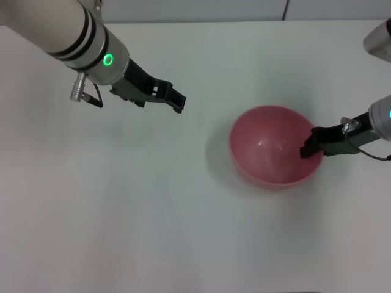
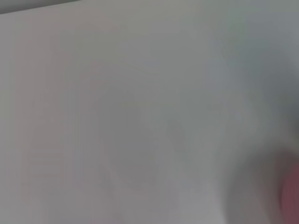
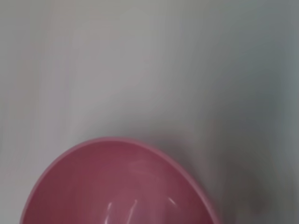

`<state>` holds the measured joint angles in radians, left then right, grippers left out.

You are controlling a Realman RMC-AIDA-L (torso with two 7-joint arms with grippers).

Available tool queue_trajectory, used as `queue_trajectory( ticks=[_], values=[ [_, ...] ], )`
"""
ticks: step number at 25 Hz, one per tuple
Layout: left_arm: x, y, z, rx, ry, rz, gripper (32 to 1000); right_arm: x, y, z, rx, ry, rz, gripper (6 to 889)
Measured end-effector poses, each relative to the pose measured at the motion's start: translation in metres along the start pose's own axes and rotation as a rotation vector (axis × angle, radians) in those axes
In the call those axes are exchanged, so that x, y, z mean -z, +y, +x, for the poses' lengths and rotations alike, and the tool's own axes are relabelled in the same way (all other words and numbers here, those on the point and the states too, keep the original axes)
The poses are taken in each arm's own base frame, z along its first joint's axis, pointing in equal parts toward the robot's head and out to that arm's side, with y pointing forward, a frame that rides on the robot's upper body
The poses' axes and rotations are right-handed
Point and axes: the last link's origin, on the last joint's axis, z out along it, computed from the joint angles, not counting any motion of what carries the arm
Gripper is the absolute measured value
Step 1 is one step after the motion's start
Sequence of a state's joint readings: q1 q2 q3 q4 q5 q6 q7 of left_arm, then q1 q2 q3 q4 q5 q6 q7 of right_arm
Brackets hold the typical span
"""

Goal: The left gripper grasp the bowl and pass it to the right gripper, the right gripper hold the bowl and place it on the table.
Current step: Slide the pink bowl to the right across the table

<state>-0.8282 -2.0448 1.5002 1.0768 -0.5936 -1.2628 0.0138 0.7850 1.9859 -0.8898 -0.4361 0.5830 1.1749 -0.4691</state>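
Bowl: the pink-red bowl (image 1: 274, 145) stands upright on the white table (image 1: 122, 213), toward the table's right edge and about midway between its near and far edges; its inside is smooth and holds nothing.

Right end effector: the right end effector (image 1: 310, 148) reaches in from the table's right edge and sits at the bowl's right rim, its black fingers pinching the wall there, one finger showing inside the bowl just below the rim. The wrist behind it carries a blue-cyan light and a thin cable.

Left end effector: the left end effector (image 1: 178, 101) is above the table's far-left part, well apart from the bowl, pointing toward it. Its fingers hold nothing; whether they are spread or pressed together cannot be told. A green light ring shows on the thick cream-white arm behind it.

Right wrist view: the bowl (image 3: 119, 184) fills one side of the picture, rim and glossy inner wall close to the camera, bare table (image 3: 140, 60) beyond it.

Left wrist view: mostly blurred table (image 2: 117, 112), with a pink patch of the bowl (image 2: 290, 196) at one corner.
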Motion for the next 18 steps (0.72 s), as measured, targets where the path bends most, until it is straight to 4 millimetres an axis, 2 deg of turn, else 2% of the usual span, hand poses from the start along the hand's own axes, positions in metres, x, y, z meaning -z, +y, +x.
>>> queue_trajectory(
  ticks=[13, 18],
  values=[
    [-0.0014, -0.0032, -0.0033, 0.011, -0.002, 0.001, 850, 0.0029, -0.0023, -0.0018, -0.038, -0.008, 0.001, 124],
    [-0.0014, -0.0032, -0.0032, 0.011, -0.001, 0.001, 850, 0.0042, -0.0024, -0.0022, -0.041, -0.005, 0.000, 172]
  ],
)
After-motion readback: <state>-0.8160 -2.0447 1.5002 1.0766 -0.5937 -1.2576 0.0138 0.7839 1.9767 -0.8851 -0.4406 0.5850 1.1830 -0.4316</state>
